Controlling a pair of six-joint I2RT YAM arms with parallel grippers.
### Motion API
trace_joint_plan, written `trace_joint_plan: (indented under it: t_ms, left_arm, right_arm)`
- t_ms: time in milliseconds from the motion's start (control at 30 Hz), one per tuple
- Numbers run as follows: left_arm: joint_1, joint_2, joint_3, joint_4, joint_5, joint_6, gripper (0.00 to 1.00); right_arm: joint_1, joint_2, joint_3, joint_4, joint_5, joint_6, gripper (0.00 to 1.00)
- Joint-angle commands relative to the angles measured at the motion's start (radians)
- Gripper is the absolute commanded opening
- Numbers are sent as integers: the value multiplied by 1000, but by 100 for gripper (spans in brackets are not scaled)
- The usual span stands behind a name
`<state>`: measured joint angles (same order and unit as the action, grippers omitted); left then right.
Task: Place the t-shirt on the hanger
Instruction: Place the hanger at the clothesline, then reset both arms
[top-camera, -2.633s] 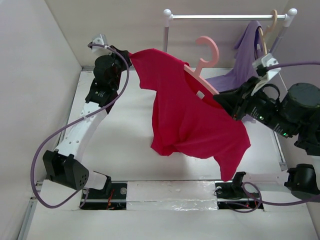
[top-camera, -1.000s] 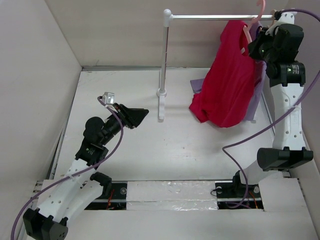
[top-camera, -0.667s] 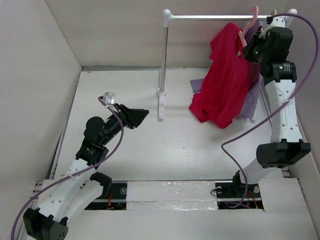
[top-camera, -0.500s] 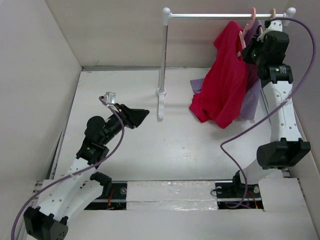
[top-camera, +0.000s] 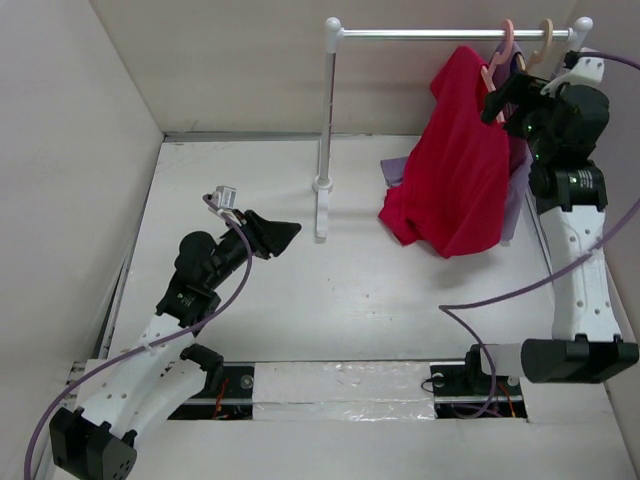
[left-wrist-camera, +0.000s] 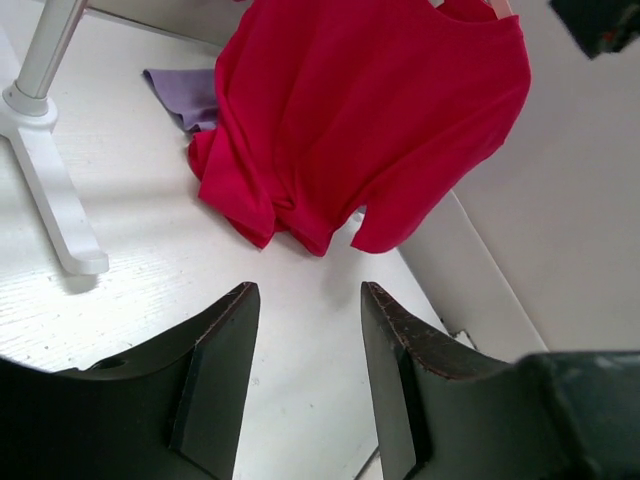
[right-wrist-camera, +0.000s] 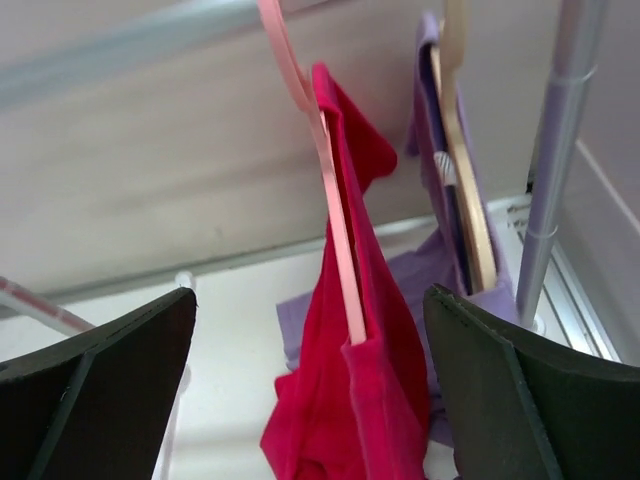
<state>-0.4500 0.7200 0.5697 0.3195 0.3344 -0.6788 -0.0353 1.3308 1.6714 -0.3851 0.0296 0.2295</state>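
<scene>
The red t-shirt (top-camera: 455, 170) hangs on the pink hanger (top-camera: 492, 68), whose hook sits over the rail (top-camera: 450, 33) at the back right. The shirt's lower hem rests bunched on the table. My right gripper (top-camera: 503, 97) stands open just right of the hanger's shoulder and touches nothing. In the right wrist view the hanger arm (right-wrist-camera: 335, 220) and the shirt (right-wrist-camera: 350, 400) show between the wide jaws of the right gripper (right-wrist-camera: 308, 300). My left gripper (top-camera: 278, 233) is low at the left, open and empty. The left wrist view shows the left gripper (left-wrist-camera: 305, 340) pointing toward the shirt (left-wrist-camera: 370, 110).
A lilac garment (top-camera: 515, 200) hangs on a beige hanger (top-camera: 545, 35) just right of the shirt, and part of it lies on the table (left-wrist-camera: 185, 90). The rail's left post (top-camera: 325, 130) stands on a white foot (left-wrist-camera: 50, 190). Walls close in the left, back and right sides.
My right gripper has opened, let go of the hanger and drawn back to the right. The hanger and shirt stay on the rail. The left jaws have widened a little.
</scene>
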Motion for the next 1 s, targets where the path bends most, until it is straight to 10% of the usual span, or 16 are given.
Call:
trace_joint_plan:
  t_ms: [0,367,967]
  left_arm:
    - [-1,-21,13,41,-20,-5,45]
    - [-1,-68,160,-10,-60,-8,67]
    - [-1,-221,272,-183,-163,33,70]
  right_arm:
    - [34,-201,-36,129,24,14,100]
    - [144,-717,-443,374,-328,149,100]
    - [153,-1006,-532,118,-520,131,100]
